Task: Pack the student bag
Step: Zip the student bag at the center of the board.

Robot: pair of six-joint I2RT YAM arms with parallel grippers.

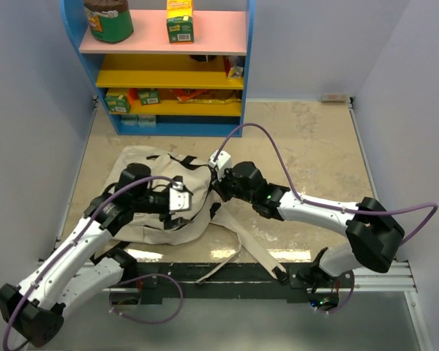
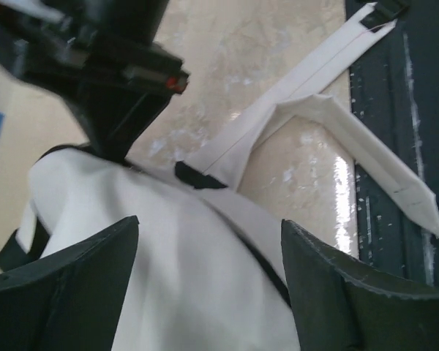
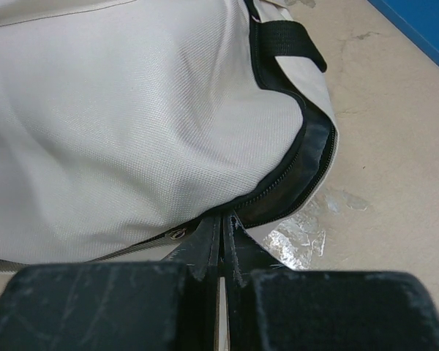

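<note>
The student bag [image 3: 117, 110] lies slumped on the table [image 1: 307, 139] between both arms. The left claw [image 2: 208, 245] hangs wide open over its cloth. The right claw [image 3: 221, 234] is pinched tight at the zip [image 3: 293, 183]. If it tugs hard, the soft bag may slide along, or the zip may slip free.

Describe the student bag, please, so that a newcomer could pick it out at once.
Start from the blue shelf unit at the far end of the table. In front of it lies the student bag. It is the only large cream fabric thing there, edged with a black zip, its long straps trailing toward the near edge.
</note>
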